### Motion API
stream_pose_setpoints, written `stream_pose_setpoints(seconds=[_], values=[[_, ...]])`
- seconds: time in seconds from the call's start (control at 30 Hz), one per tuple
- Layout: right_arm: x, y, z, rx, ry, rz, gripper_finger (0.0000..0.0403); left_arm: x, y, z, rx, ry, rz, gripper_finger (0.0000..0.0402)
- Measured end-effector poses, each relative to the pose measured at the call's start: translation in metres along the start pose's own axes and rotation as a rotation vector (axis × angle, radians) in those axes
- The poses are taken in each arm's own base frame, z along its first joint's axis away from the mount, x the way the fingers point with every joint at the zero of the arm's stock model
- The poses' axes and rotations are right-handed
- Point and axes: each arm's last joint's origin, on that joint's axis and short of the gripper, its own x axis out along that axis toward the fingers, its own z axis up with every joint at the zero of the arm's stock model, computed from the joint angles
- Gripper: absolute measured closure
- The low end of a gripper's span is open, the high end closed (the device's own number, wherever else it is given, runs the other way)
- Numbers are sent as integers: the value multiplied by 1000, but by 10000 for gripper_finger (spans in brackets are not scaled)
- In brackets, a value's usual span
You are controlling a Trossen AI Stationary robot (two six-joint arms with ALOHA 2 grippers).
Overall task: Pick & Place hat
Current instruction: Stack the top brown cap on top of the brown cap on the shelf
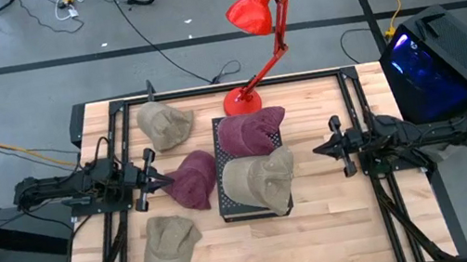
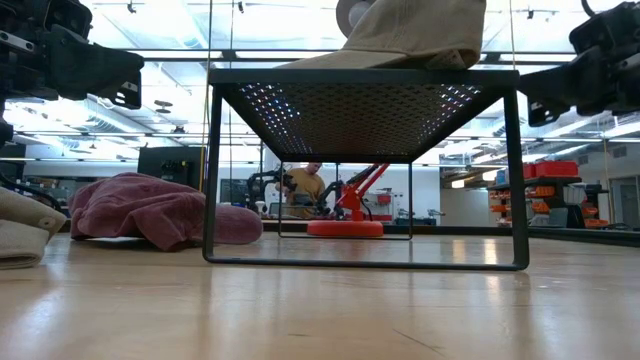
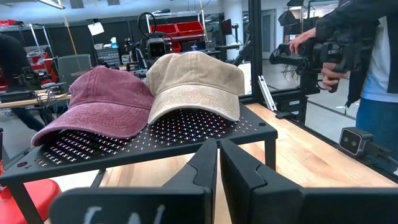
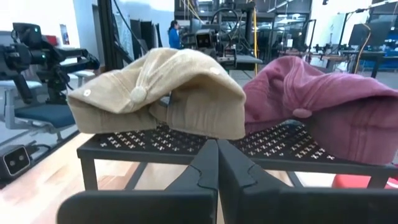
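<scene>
Sitting side by side on the black perforated rack [image 1: 226,203]: a maroon hat [image 1: 252,132] toward the red lamp [image 1: 255,17], a tan hat [image 1: 260,179] in front of it. Lying on the worktop [image 1: 343,226] left of the rack: another maroon hat [image 1: 192,179], with tan hats [image 1: 163,123] above and below it. Hovering just beside that maroon hat, the left gripper [image 1: 159,182], jaws closed and empty. Waiting well right of the rack, the right gripper [image 1: 319,148], jaws likewise pressed together.
</scene>
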Motion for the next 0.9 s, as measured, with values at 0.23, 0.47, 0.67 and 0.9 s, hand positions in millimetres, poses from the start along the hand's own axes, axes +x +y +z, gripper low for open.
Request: stream_pose_setpoints(seconds=[0.23, 0.47, 0.67, 0.9], values=[[-1, 0, 1, 40, -9, 0, 403, 0, 0, 0, 0, 0, 0, 376], [-1, 0, 1, 47, -10, 0, 397, 0, 0, 0, 0, 0, 0, 376], [-1, 0, 1, 46, -9, 0, 380, 0, 0, 0, 0, 0, 0, 376], [-1, 0, 1, 46, -10, 0, 376, 0, 0, 0, 0, 0, 0, 376]])
